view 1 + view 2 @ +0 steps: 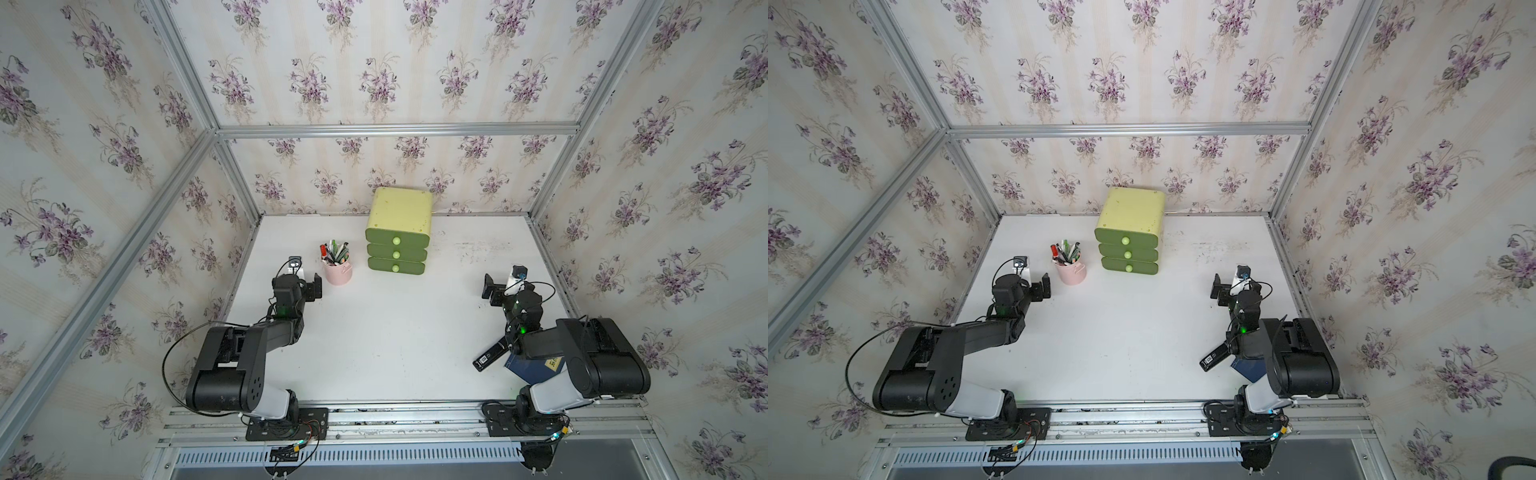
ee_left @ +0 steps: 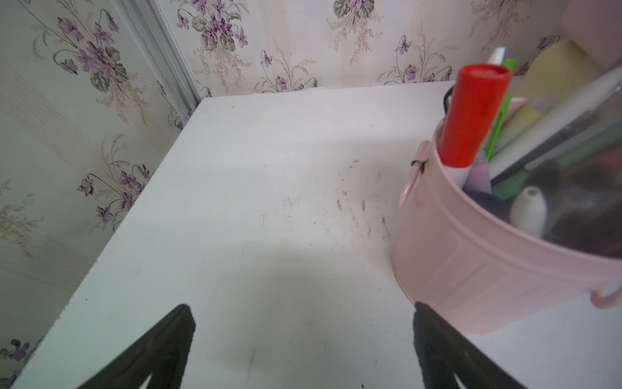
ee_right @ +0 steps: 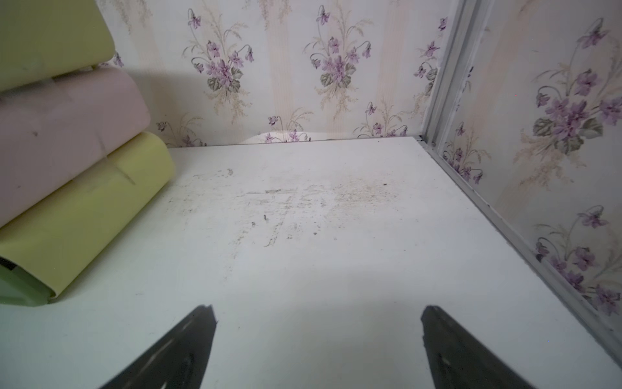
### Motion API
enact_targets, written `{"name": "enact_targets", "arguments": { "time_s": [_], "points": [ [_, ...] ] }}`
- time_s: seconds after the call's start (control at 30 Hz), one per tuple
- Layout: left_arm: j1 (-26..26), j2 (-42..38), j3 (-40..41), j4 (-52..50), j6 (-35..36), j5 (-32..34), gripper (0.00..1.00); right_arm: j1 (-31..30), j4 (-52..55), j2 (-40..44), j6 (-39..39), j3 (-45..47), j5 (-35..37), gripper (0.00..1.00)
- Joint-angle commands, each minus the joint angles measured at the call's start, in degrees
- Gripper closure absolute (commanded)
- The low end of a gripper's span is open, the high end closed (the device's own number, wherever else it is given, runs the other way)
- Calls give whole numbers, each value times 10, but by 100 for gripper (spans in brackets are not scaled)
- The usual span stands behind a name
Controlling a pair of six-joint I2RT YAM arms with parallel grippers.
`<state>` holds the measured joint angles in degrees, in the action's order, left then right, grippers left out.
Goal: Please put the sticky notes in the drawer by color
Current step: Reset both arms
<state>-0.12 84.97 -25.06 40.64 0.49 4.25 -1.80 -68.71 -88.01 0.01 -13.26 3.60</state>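
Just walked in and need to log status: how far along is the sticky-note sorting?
Done, apparently: no sticky notes lie on the table in any view, and the drawer has all three fronts shut. Their contents are hidden, so the colour sorting can't be checked. In hand: nothing; the left gripper and right gripper both hang with jaws open and empty. Left: nothing visible.

One chest [image 1: 398, 210], three drawers [image 1: 396, 254], one pen cup [image 1: 338, 273], one book [image 1: 532, 370].

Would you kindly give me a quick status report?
Left gripper open, empty; right gripper open, empty. Pale yellow-green chest, three green drawers shut; no sticky notes in view. Pink pen cup beside left gripper.
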Motion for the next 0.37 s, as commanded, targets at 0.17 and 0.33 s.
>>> {"name": "enact_targets", "arguments": {
  "time_s": [0.17,0.33],
  "points": [
    [-3,0,-4,-12,0,-5,0,-8,-28,3,4,1,-1,0],
    [-4,-1,-4,-14,0,-4,0,-5,-24,3,6,-1,-6,0]
  ]
}}
